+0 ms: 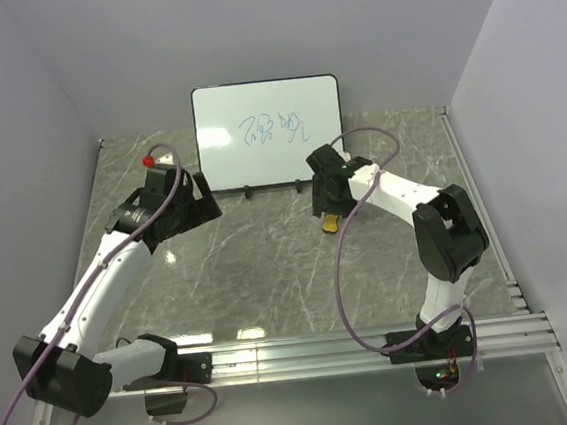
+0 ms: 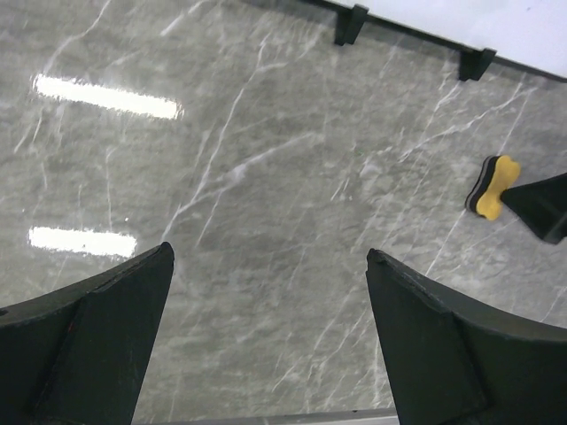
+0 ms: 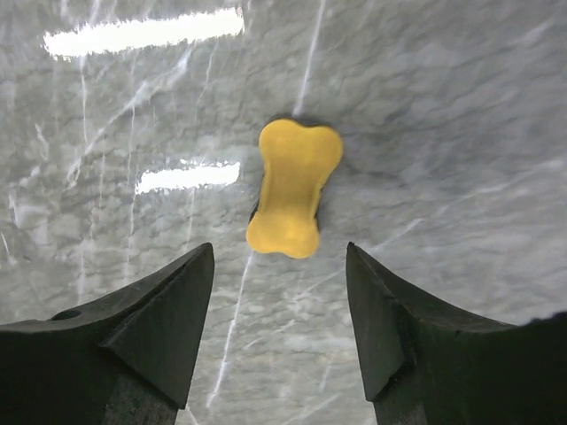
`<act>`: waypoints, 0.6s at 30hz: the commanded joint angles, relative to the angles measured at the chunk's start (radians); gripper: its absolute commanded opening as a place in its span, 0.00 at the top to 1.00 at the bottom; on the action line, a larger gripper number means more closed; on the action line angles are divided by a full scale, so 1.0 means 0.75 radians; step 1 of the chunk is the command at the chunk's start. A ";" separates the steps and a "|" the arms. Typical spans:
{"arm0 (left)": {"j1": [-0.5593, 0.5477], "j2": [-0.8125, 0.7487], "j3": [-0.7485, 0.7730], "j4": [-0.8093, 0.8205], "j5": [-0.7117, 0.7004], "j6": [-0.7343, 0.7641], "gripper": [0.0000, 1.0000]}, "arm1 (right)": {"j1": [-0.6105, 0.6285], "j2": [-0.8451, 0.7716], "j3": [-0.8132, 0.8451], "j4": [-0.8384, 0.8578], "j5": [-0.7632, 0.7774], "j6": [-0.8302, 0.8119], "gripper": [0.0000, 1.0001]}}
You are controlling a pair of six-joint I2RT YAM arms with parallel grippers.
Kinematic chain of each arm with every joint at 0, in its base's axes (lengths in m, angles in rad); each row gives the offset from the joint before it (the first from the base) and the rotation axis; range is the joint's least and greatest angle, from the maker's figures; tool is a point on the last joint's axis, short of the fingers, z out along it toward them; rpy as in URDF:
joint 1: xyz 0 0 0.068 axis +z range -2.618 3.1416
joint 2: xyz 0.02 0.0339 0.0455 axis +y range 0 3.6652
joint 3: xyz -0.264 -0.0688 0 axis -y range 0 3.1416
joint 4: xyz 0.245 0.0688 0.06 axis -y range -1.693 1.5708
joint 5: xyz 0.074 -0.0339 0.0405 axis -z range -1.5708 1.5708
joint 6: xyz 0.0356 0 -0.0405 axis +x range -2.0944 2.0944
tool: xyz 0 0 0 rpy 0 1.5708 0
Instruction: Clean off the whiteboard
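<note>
You see a glossy grey marble-look table (image 2: 266, 177) mirroring 2 light strips, a smooth white whiteboard (image 1: 224, 163), a matt yellow foam-like eraser (image 3: 294, 188), and a matt black plastic right gripper (image 3: 280, 266).

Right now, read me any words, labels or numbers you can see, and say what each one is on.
On the whiteboard: blue handwriting, two scrawled groups, too small and loose to read.
On the yellow eraser: no print visible.
Nothing else legible in any view.
</note>
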 commanded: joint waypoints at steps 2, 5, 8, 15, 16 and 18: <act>-0.004 0.085 0.133 0.019 0.044 0.026 0.03 | 0.017 -0.010 -0.093 0.106 -0.122 0.097 0.32; -0.004 0.108 0.168 0.003 0.089 0.026 0.03 | 0.021 0.049 -0.079 0.112 -0.118 0.112 0.33; -0.004 0.093 0.168 0.007 0.095 0.020 0.03 | 0.019 0.114 -0.037 0.098 -0.098 0.109 0.34; -0.004 0.095 0.182 -0.032 0.066 0.041 0.03 | 0.011 0.203 0.031 0.055 -0.036 0.136 0.36; -0.004 0.097 0.186 -0.032 0.064 0.047 0.03 | 0.003 0.207 0.035 0.049 -0.022 0.140 0.37; -0.004 0.108 0.194 -0.036 0.060 0.051 0.03 | -0.010 0.207 0.037 0.039 -0.008 0.152 0.37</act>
